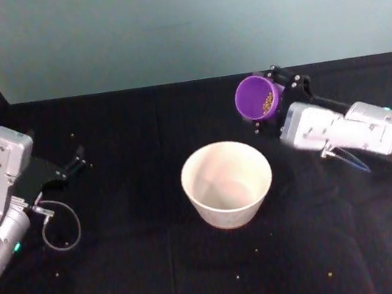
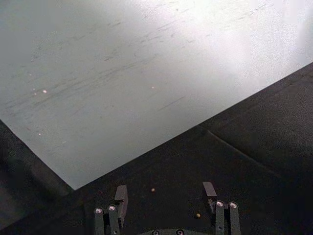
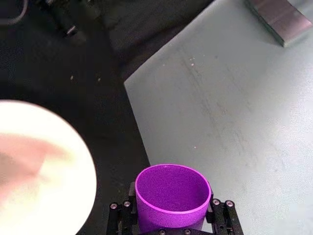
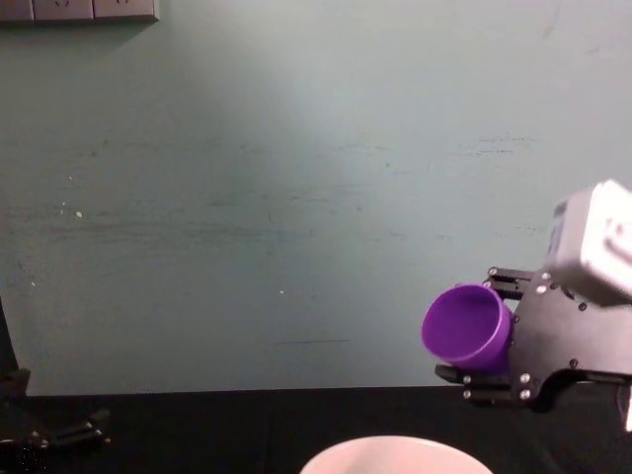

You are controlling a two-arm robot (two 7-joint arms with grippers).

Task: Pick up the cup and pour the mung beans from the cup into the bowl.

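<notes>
I have the right gripper (image 1: 272, 98) clamped on the cup (image 1: 254, 97), 1 finger on each side of its wall. It holds the cup off the table (image 1: 127, 277), just to the right of the bowl (image 1: 233, 214) and a little farther back. The cup is tipped over with its mouth turned left toward the bowl, so the mung beans (image 1: 269, 102) have gathered against the low side of the inner wall. None are spilling yet, and the bowl looks empty to me.

From the chest view the cup (image 4: 466, 326) hangs above and right of the bowl's rim (image 4: 385, 452), not over its middle. I judge the pour is set up but not started. I would bring the mouth left over the opening before tipping further, or beans will land on the cloth. A few stray beans (image 1: 329, 273) already lie on the near side.

The left gripper (image 1: 77, 160) sits parked far left, fingers spread wide with nothing between them.
</notes>
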